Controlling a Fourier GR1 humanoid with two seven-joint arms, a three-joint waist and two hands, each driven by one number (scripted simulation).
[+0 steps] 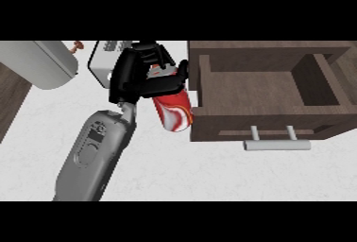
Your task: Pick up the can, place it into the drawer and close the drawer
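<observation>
While its black fingers curl around the upper part of a red-and-white cylindrical can [174, 111], the robot's left hand [143, 75] holds the can above the pale, marbled counter top [209, 175], just beside the left wall of an open dark-brown wooden drawer [261, 92]. The can's lower end points toward the viewer and sits close against the drawer's front left corner, outside the compartment rather than over it. The hand is clamped on the can, with the grey forearm [94, 151] rising from the lower left of the view. No right hand shows anywhere in the head view.

The drawer stands pulled out, its bare interior exposed and its silver bar handle [276, 144] facing the robot at the front. Behind the hand lie a white boxy appliance [105, 56] and a rounded grey-white object [42, 64] at the upper left, neither part of the job.

By the look of it, pickup is done and the carry to the drawer is the step in hand. The next move appears to call for shifting the can rightward over the drawer's side wall, high enough to clear the rim, then lowering it into the compartment before the fingers release. Pushing the drawer closed would come last.
</observation>
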